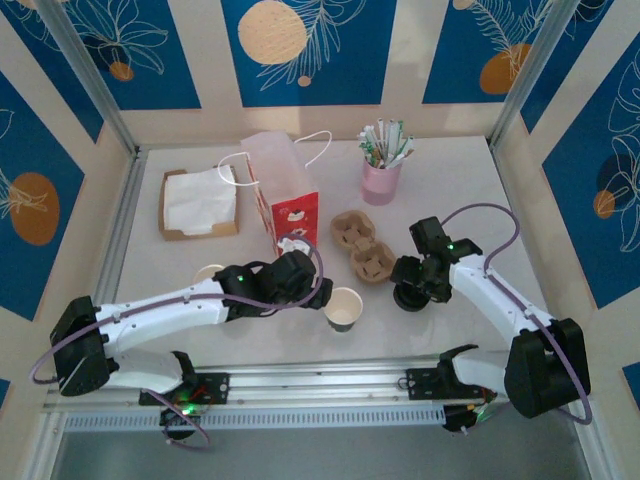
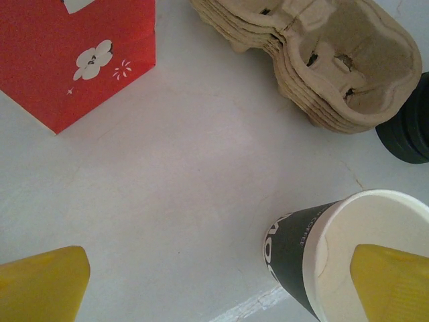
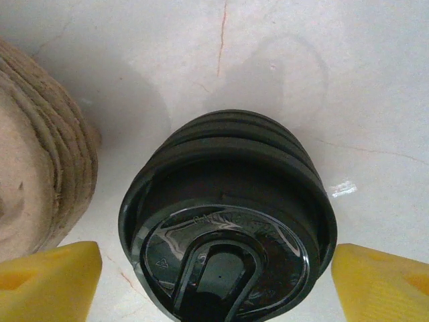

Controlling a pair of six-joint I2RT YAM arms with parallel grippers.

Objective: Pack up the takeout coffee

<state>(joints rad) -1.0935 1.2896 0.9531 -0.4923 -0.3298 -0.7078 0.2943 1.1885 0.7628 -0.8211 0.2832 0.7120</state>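
White counter (image 1: 470, 200) inside blue-patterned walls (image 1: 90, 60), bare toward the right rear. One napkin box (image 1: 198, 205), one bag (image 1: 290, 200), then one cup (image 1: 344, 308) near the front edge. The left gripper (image 2: 218, 268) gapes wide, holding nothing, one finger (image 2: 392, 285) over the cup's mouth. One carrier stack (image 1: 362, 248). Right gripper (image 3: 214, 255) spread, empty, straddling one lid stack (image 3: 228, 174).

Bright even light, soft shadows, glare on black lid stack (image 3: 228, 221), sharp focus

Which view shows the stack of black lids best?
Right wrist: the stack of black lids close up, straddled by the right pincer, ridges and sip tab clear. Top external shows it small, partly under that pincer; left wrist catches just its edge.
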